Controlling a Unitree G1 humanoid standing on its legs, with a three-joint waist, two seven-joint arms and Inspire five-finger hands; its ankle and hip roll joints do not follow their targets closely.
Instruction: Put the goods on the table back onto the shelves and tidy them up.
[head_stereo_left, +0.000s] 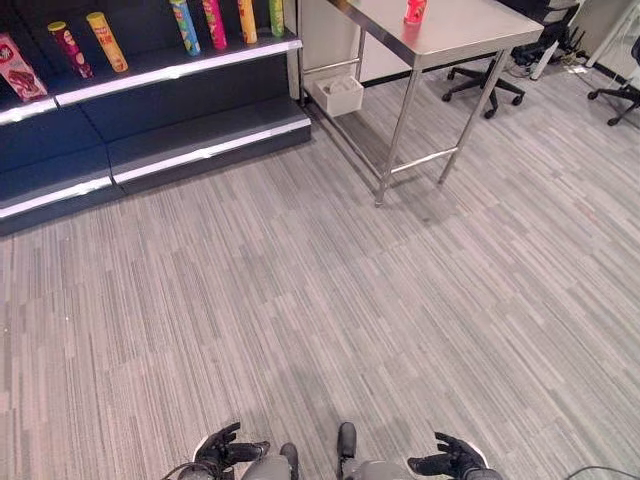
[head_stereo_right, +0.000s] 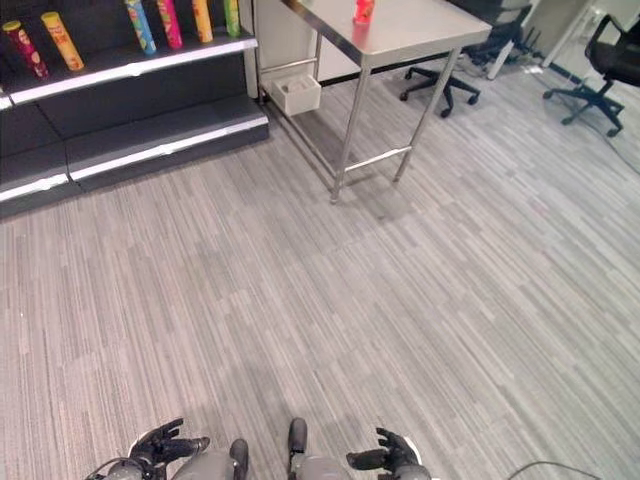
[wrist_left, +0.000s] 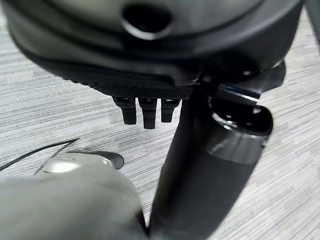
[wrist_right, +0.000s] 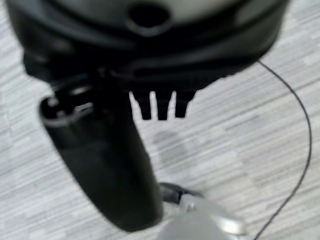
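Observation:
A red can (head_stereo_left: 414, 10) stands on the steel table (head_stereo_left: 470, 30) right of centre. Dark shelves (head_stereo_left: 180, 68) at the far left carry several tall snack tubes (head_stereo_left: 106, 41) and a pink box (head_stereo_left: 18, 68). My left hand (head_stereo_left: 222, 452) hangs low at the bottom edge, fingers relaxed and holding nothing. My right hand (head_stereo_left: 452, 460) hangs the same way at the bottom right, empty. In the wrist views the left hand's fingers (wrist_left: 145, 111) and the right hand's fingers (wrist_right: 161, 104) point straight at the floor.
A white bin (head_stereo_left: 340, 94) sits under the table beside the shelf end. Black office chairs (head_stereo_left: 486, 82) stand behind the table, another chair (head_stereo_left: 620, 95) at the far right. Grey striped carpet (head_stereo_left: 320, 300) lies between me and the shelves.

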